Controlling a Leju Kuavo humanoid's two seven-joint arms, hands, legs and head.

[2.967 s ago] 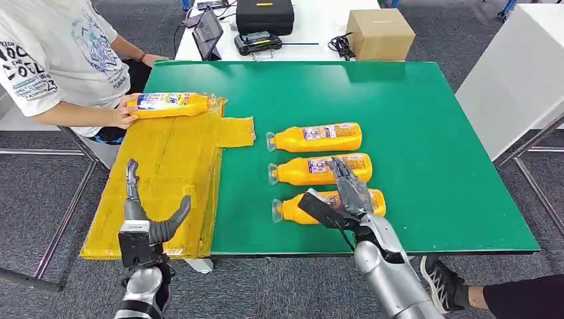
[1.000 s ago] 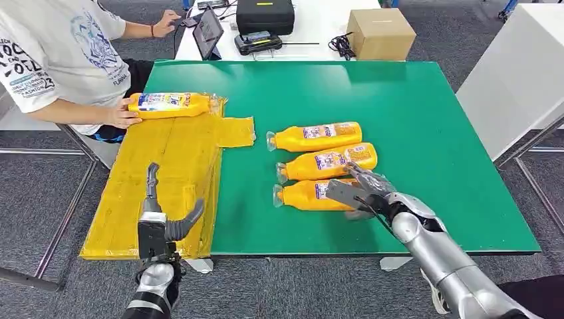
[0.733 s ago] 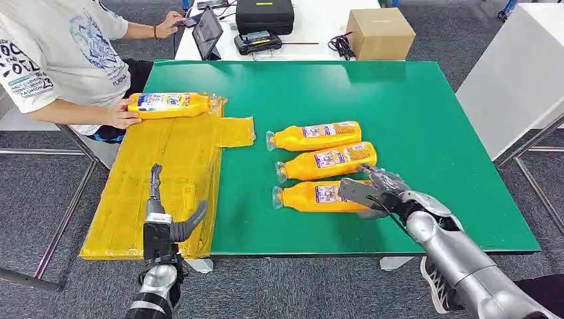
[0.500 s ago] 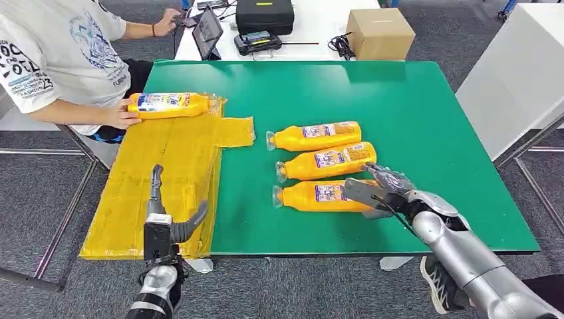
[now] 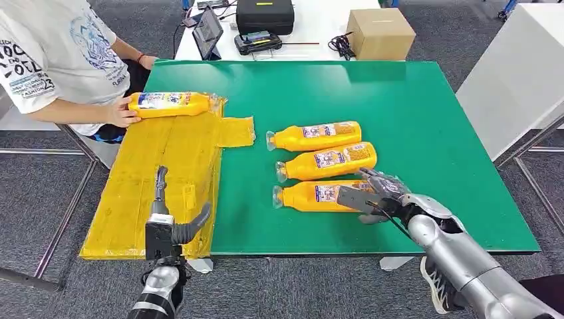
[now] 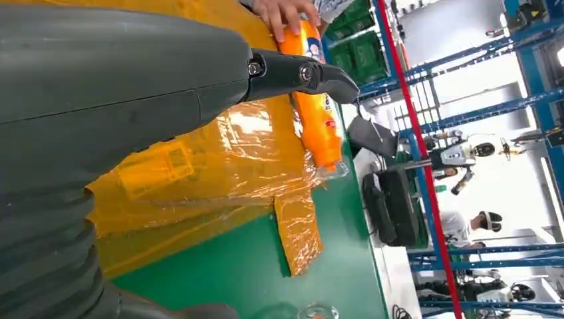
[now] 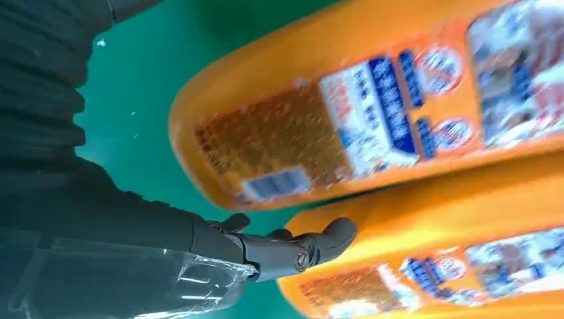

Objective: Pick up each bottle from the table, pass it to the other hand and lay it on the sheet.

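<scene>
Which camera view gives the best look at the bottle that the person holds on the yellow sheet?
The head view: the bottle lies whole on the sheet's far end under the person's hand. The left wrist view shows the same bottle partly behind the left hand. The right wrist view looks at other bottles.

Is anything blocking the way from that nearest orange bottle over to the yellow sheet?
Nothing visible does. Bare green table lies between the nearest bottle, which the right hand is reaching around, and the yellow sheet. The left hand waits over the sheet's near edge.
</scene>
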